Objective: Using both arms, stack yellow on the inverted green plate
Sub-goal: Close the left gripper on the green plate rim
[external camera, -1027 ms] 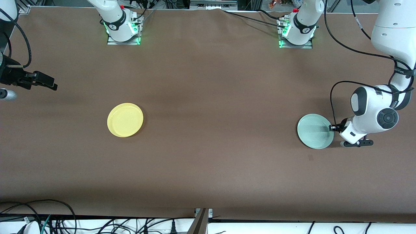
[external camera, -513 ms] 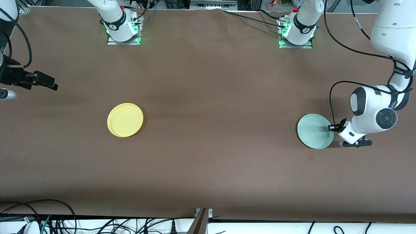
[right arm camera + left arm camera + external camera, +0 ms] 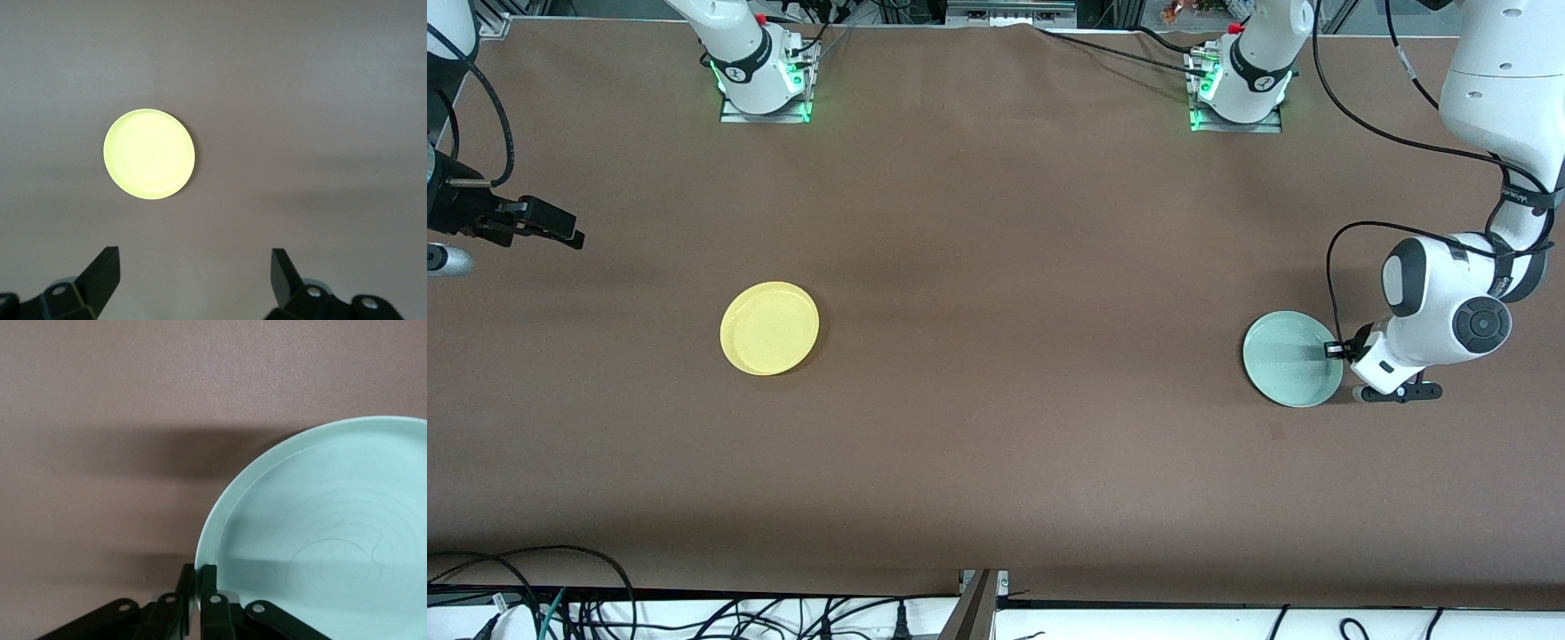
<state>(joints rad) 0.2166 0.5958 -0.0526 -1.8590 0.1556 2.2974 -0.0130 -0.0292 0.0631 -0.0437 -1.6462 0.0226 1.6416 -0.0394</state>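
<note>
On a long brown desk (image 3: 996, 373), two round plastic plates lay well apart, one toward each arm's end. Toward the left arm's end sat the green plate (image 3: 1291, 359), pale mint, right side up with its shallow hollow facing upward. The left claw (image 3: 1334, 349) was down at desk level on that plate's edge toward the left arm's end. In the left wrist view its two black fingers (image 3: 208, 583) stood pressed together on the plate's (image 3: 320, 540) thin raised rim, one finger outside the rim and one inside, so the left claw was pinched onto the green plate. The plate lay flat on the desk. The white left arm (image 3: 1449, 311) bent down steeply from above that end of the desk, with black cables looping beside it.

Toward the right arm's end lay the yellow plate (image 3: 769, 328), bright yellow, also right side up and flat on the desk, with nothing touching it. The right claw (image 3: 560, 231) hung in the air above the edge of the desk at the right arm's end, well away from the yellow plate. In the right wrist view its two black fingers (image 3: 101, 270) stood spread wide apart, holding nothing, with the yellow plate (image 3: 149, 154) seen small on the bare brown surface.
</note>
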